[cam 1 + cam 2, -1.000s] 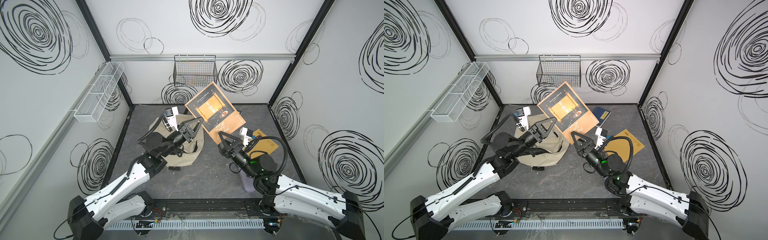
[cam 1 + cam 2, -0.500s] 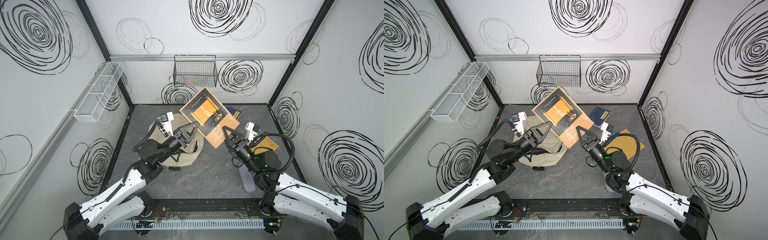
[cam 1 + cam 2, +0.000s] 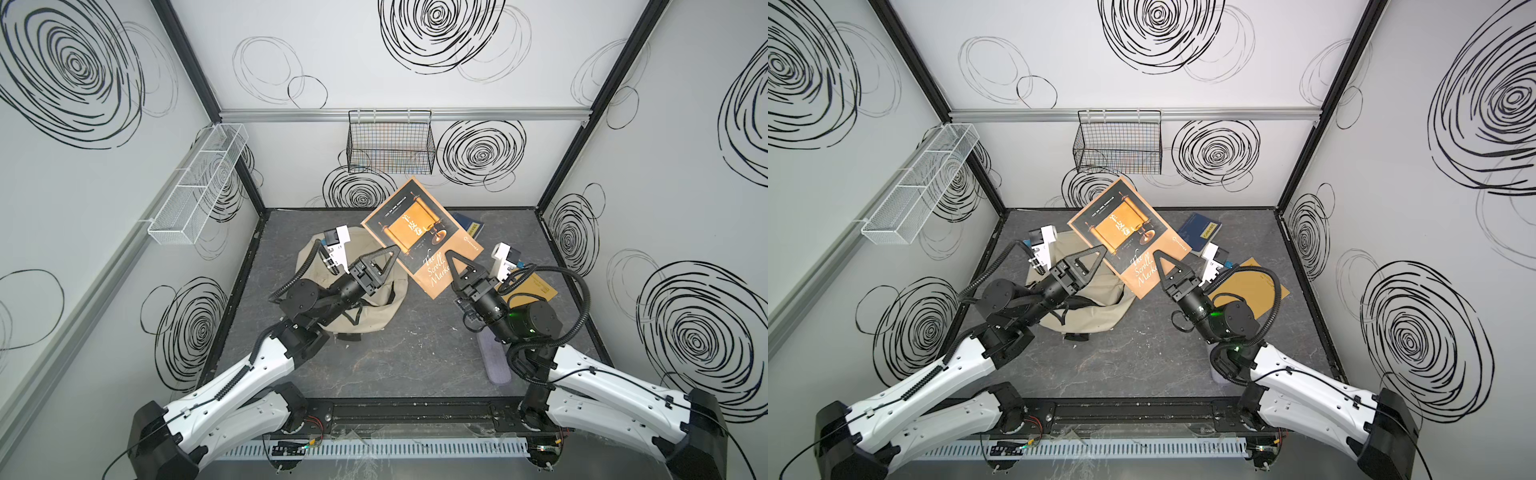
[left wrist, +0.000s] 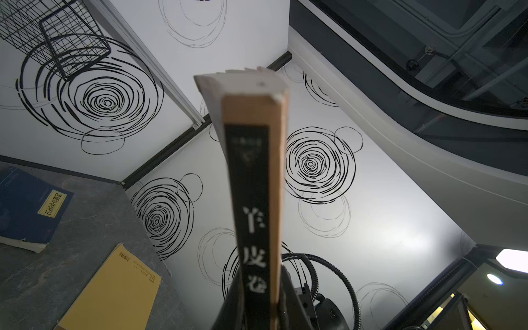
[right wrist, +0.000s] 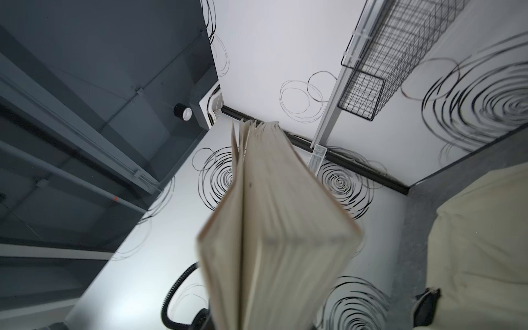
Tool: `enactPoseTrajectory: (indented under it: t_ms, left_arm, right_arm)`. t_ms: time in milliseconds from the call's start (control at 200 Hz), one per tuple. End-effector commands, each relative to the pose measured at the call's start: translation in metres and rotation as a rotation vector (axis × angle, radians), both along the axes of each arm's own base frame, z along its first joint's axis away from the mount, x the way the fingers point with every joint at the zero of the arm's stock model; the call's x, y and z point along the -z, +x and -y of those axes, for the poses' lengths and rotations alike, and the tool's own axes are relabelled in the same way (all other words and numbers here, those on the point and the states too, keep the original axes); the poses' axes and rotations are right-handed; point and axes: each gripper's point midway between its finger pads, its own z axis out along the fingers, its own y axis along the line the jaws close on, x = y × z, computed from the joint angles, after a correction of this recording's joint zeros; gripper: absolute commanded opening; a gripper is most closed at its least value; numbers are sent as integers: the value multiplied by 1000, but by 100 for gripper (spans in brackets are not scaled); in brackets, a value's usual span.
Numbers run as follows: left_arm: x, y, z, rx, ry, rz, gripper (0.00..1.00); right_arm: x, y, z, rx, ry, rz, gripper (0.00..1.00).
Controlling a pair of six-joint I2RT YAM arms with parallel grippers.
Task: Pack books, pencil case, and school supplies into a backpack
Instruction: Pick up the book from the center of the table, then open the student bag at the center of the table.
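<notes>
A dark brown book [image 3: 419,232] [image 3: 1125,232] with a golden scroll picture hangs tilted above the table between both arms. My left gripper [image 3: 395,249] [image 4: 258,300] is shut on its spine edge. My right gripper [image 3: 451,254] [image 3: 1156,253] is shut on the page edge [image 5: 274,228]. The cream backpack [image 3: 386,299] [image 5: 480,243] lies crumpled under my left arm. On the table lie a navy book [image 3: 1200,230] [image 4: 25,205] and a mustard-yellow book [image 3: 536,286] [image 4: 114,291]. The lavender pencil case [image 3: 492,361] lies beside my right arm. The school supplies are out of view.
A black wire basket [image 3: 390,145] hangs on the back wall, just behind the raised book. A white mesh shelf [image 3: 199,183] is fixed to the left wall. Black frame posts stand at the back corners.
My right gripper stayed at the book's page edge. The book sank slightly and shifted a little to the left, still held by my left gripper.
</notes>
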Motion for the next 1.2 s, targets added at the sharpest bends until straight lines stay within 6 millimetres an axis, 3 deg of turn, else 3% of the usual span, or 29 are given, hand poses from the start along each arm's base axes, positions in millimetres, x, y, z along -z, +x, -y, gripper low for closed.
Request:
enactPoseTrajectory:
  t_ms: [0, 20, 65, 95, 190, 245, 300, 390, 490, 600, 760, 976, 1196]
  left_arm:
    - [-3, 3, -10, -42, 38, 32, 0]
    - [2, 9, -14, -69, 73, 24, 2]
    - [6, 18, -24, -133, 164, 37, 36]
    - [12, 27, -32, -188, 254, 44, 51]
    - [37, 57, -71, -396, 615, 72, 76]
    - [66, 75, -99, -504, 875, 67, 85]
    - [103, 87, -116, -493, 1125, 80, 98]
    - [158, 90, -128, -346, 1485, 173, 99]
    - [193, 82, -132, -175, 1690, 307, 97]
    - [213, 76, -132, -1, 1672, 332, 94]
    - [251, 69, -137, 133, 1714, 236, 86]
    - [290, 65, -144, 197, 1734, 101, 72]
    - [300, 67, -145, 209, 1751, 86, 66]
  right_arm:
    - [-24, -10, 16, 32, 28, 69, 0]
    - [-23, -9, 18, 43, 19, 63, 0]
    - [-20, -7, 24, 76, -3, 44, 0]
    - [-17, -6, 29, 98, -19, 30, 0]
    - [-6, -1, 44, 173, -79, -40, 0]
    - [0, 0, 49, 196, -106, -63, 0]
    - [4, -1, 52, 207, -120, -77, 0]
    - [12, -2, 52, 203, -124, -77, 0]
    - [18, -2, 48, 176, -119, -78, 0]
    - [19, -4, 43, 151, -124, -76, 0]
    - [15, -6, 44, 154, -141, -59, 0]
    - [15, -8, 50, 161, -145, -47, 0]
    - [19, -8, 58, 174, -137, -50, 0]
